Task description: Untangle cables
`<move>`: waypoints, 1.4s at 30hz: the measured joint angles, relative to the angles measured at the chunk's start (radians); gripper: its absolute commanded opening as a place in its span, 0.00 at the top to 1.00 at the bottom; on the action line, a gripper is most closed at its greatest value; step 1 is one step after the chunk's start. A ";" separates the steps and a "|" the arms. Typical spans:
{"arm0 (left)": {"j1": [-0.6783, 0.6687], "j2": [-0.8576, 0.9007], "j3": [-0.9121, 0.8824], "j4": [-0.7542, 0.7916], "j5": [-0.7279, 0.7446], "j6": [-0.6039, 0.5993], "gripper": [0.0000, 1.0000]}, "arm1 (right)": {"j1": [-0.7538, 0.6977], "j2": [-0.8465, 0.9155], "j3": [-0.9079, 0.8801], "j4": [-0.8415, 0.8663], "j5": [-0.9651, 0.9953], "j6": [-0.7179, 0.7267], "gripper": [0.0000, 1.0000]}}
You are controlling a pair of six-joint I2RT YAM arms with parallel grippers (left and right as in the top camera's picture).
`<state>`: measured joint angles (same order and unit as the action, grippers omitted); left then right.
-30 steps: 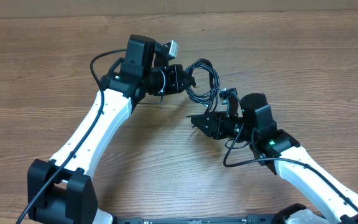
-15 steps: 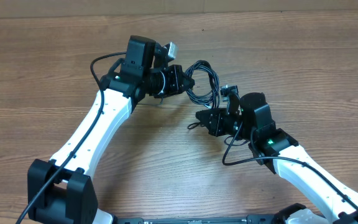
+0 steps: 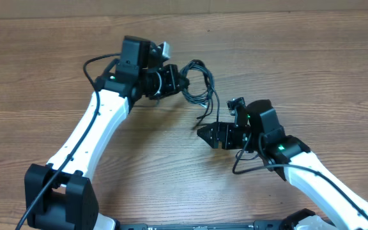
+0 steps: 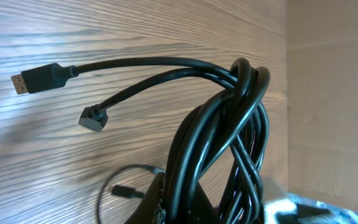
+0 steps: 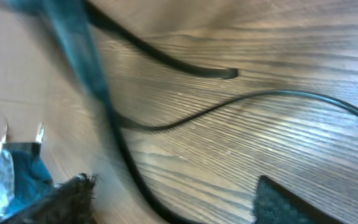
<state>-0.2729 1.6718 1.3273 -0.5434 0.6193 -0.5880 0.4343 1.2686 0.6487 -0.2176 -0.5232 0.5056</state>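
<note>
While the left gripper (image 3: 175, 80) clamps the looped cables (image 4: 250, 87), a loose strand (image 5: 229, 102) trails just ahead of the nearer right gripper (image 3: 203, 133), its jaws parted and empty.

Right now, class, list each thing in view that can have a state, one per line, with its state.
left end effector: shut on the cables.
right end effector: open, holding nothing.
cables: looped in a tangled bundle, with loose strands hanging above the table.
plug ends: unplugged, sticking free of the bundle.
</note>
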 measured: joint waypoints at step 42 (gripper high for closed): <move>0.010 0.000 0.000 -0.093 -0.005 0.184 0.96 | 0.000 0.032 0.000 0.220 -0.219 -0.076 0.96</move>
<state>-0.2634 1.6718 1.3273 -0.6369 0.6140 -0.4042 0.4343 1.3003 0.6491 0.0029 -0.7422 0.4297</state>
